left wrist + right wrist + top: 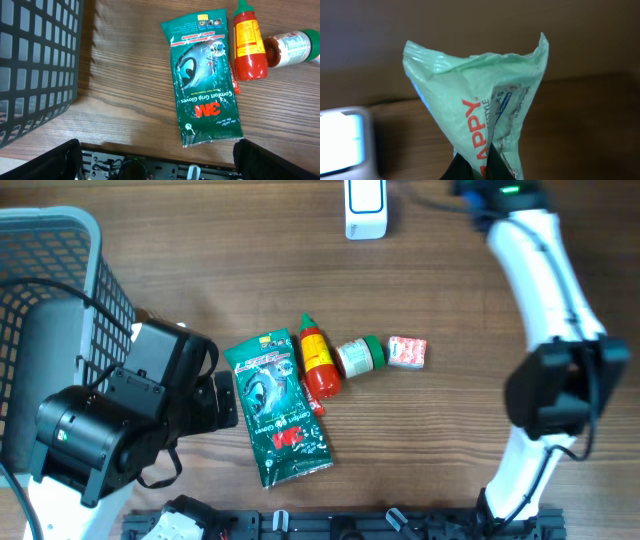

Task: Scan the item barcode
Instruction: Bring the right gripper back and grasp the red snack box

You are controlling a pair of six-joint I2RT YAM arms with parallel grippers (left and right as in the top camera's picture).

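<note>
Wood-grain table [450,440] fills the overhead view, with a grey mesh basket [60,280] at its left edge and a white scanner [365,208] at the top. In a row at the middle lie a green gloves pack [278,408], a red sauce bottle [318,360], a green-capped jar [360,355] and a small pink packet [407,352].

From above, the right arm reaches to the top edge beside the scanner, and its hand is cut off there. Only the right wrist camera shows the right gripper [477,167] pinched on the bottom of a mint-green packet [470,100] with red lettering. The packet is held upright, with the scanner a white blur low on its left.

Only the left wrist camera shows the left gripper [160,155] spread wide. Its dark fingers [272,160] hold nothing, and the gloves pack lies flat beyond them.
</note>
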